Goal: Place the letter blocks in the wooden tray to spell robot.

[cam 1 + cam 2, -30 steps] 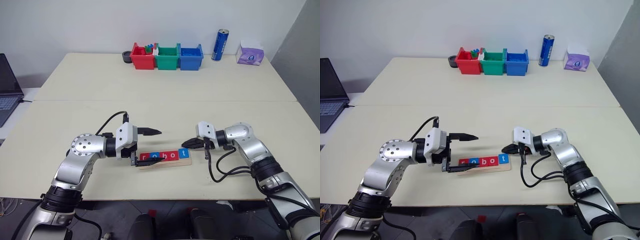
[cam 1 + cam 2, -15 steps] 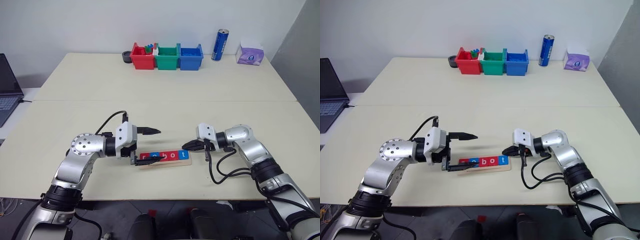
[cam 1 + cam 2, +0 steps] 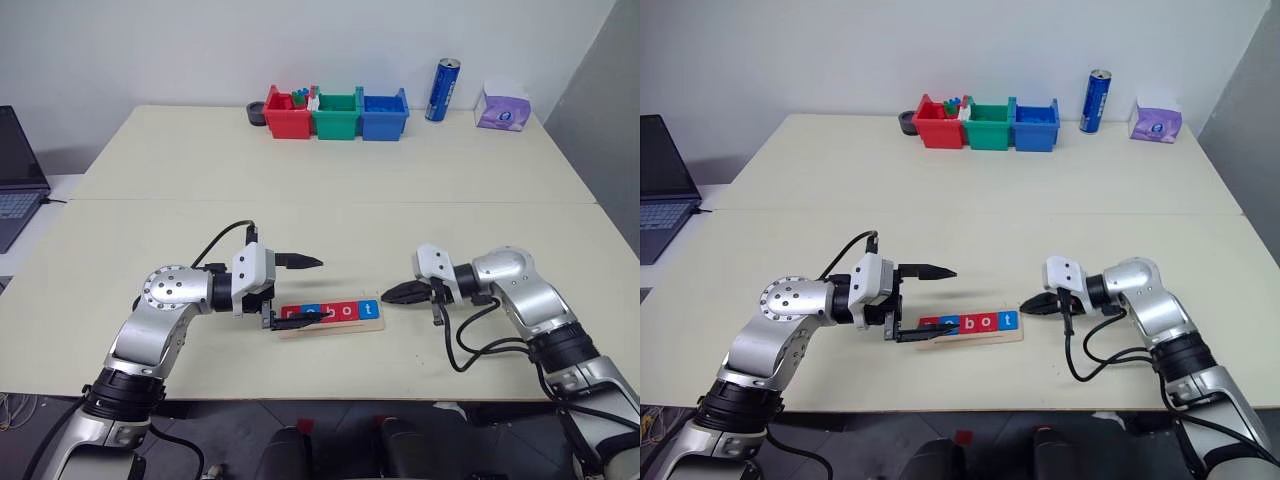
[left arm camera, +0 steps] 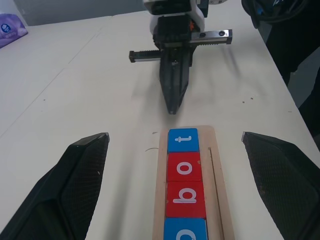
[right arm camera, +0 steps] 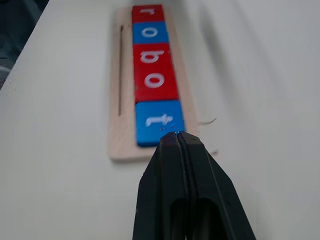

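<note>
Five flat square red and blue letter blocks (image 5: 154, 79) lie in the long pale wooden tray (image 3: 331, 325), reading "robot". Left gripper (image 3: 294, 292) gapes wide; right gripper (image 3: 389, 294) is pinched closed, empty.

Likely a lab, plain tables (image 3: 330, 150), laptop (image 3: 18, 170), sorting bins (image 3: 335, 112)

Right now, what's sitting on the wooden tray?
Five letter blocks lie in a row on the wooden tray, spelling robot: red r, blue o, red b, red o, blue t. The wood under them is covered.
</note>
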You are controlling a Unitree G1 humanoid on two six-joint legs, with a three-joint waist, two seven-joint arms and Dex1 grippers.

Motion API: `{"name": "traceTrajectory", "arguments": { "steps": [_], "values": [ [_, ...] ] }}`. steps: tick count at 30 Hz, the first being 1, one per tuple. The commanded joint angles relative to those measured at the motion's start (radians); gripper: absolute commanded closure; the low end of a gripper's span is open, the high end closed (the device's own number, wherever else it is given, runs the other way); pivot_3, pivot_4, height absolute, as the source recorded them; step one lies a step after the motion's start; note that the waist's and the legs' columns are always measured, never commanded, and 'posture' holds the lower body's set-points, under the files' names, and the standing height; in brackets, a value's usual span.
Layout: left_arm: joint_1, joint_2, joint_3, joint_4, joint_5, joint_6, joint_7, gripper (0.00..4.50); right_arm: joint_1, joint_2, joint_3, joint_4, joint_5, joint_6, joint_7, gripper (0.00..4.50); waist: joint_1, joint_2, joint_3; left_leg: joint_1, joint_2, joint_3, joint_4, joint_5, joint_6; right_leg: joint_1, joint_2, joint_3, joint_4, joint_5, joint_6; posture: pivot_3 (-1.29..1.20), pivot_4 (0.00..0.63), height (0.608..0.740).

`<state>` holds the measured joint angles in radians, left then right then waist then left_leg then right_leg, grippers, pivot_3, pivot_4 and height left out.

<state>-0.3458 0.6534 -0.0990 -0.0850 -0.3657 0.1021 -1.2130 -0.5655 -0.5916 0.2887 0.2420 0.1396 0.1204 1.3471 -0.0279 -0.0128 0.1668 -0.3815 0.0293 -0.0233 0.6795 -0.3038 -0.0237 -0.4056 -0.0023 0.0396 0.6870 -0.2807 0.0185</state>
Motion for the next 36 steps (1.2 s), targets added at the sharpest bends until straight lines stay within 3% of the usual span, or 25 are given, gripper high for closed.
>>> {"name": "traceTrajectory", "arguments": {
  "steps": [1,13,36],
  "values": [
    [-0.005,0.000,0.004,-0.022,-0.005,-0.012,-0.006,0.00,0.014,-0.011,-0.013,-0.044,0.007,-0.014,0.000,4.46,-0.001,0.000,0.000,0.000,0.000,0.000,0.000,0.000,0.000,0.000,0.000,0.000,0.000,0.000,0.000,0.00,0.150,0.740],
    [-0.008,0.005,0.005,-0.021,-0.003,-0.013,-0.011,0.00,0.005,0.059,0.012,-0.010,-0.029,-0.031,-0.054,4.46,-0.002,0.000,0.000,0.000,0.000,0.000,0.000,0.000,0.000,0.000,0.001,0.000,0.000,0.000,0.000,0.00,0.150,0.740],
    [-0.010,0.005,0.005,-0.019,-0.001,-0.014,-0.008,0.00,0.009,0.086,0.020,0.015,-0.058,-0.062,-0.070,4.46,-0.002,0.000,0.000,0.000,0.000,0.000,0.000,0.000,0.000,0.000,0.001,0.000,0.000,0.000,0.000,0.00,0.150,0.740]
  ]
}}
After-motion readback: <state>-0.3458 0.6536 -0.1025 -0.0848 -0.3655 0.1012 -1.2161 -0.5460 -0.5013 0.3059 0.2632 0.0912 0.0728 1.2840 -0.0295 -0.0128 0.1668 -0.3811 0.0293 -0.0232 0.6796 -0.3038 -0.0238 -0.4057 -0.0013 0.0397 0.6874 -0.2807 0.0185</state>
